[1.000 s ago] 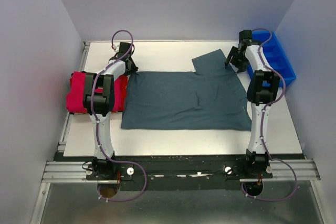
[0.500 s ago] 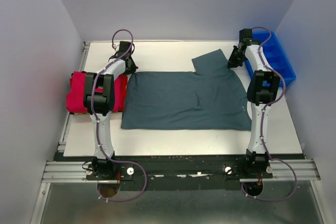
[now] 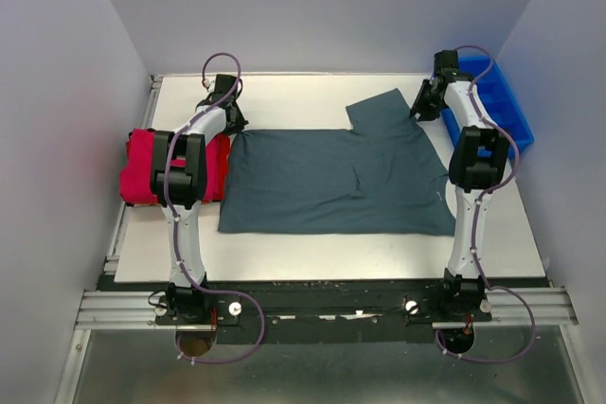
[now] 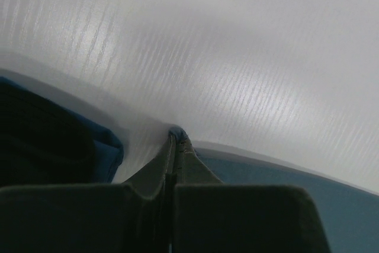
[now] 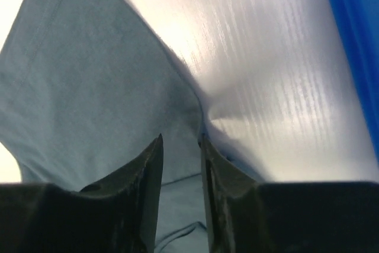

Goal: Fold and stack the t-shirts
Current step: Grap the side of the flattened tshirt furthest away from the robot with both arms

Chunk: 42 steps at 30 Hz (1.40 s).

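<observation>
**Far left corner of the shirt pinched, fold about to start**

Bench (image 3: pixel 312 92) carries the grey shirt (image 3: pixel 331 182), spread flat between the two pincers and on toward the near side. Red shirts (image 3: pixel 142 172) sit folded just left of the left pincer (image 3: pixel 230 125). Blue bin (image 3: pixel 502 106) is just right of the right pincer (image 3: pixel 421 106). Left pincer is fully closed, nipping the cloth edge. Right pincer is partly open over the cloth edge by the sleeve. Best bet: close the right pincer on the cloth, then lift both together and level, keeping the edge taut.

White table (image 3: pixel 312 92), pale, perhaps lilac walls (image 3: pixel 57 63)
</observation>
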Each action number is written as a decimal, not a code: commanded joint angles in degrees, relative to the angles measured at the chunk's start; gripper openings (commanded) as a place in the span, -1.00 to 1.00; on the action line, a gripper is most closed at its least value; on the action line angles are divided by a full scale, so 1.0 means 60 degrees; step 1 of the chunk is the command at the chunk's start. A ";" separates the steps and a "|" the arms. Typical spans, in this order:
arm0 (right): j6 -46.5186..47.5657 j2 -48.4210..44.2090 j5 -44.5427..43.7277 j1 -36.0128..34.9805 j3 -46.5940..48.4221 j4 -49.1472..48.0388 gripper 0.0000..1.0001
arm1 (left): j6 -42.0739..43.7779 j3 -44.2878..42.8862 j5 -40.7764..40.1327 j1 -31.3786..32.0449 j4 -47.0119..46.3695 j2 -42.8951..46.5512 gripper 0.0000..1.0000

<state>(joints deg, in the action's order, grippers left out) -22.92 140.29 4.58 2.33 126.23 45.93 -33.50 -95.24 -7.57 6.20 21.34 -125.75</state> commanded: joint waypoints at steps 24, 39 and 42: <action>0.0142 0.1169 -0.0852 0.0008 0.1739 0.1764 -0.60 | 0.0192 -0.0005 -0.0012 -0.0081 0.0237 0.0290 -1.00; 0.0084 -0.1480 -0.0822 0.0008 -0.1628 -0.1019 -0.99 | 0.0280 -0.0093 -0.0217 -0.0154 0.0383 0.0436 -1.00; 0.0084 -0.1804 -0.0822 0.0008 -0.1791 -0.1078 -0.99 | 0.0251 0.0053 -0.0173 -0.0139 0.0208 0.0582 -1.00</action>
<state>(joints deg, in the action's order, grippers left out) -22.44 134.37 -0.32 2.26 117.05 43.53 -32.73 -95.24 -8.05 6.00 21.93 -125.64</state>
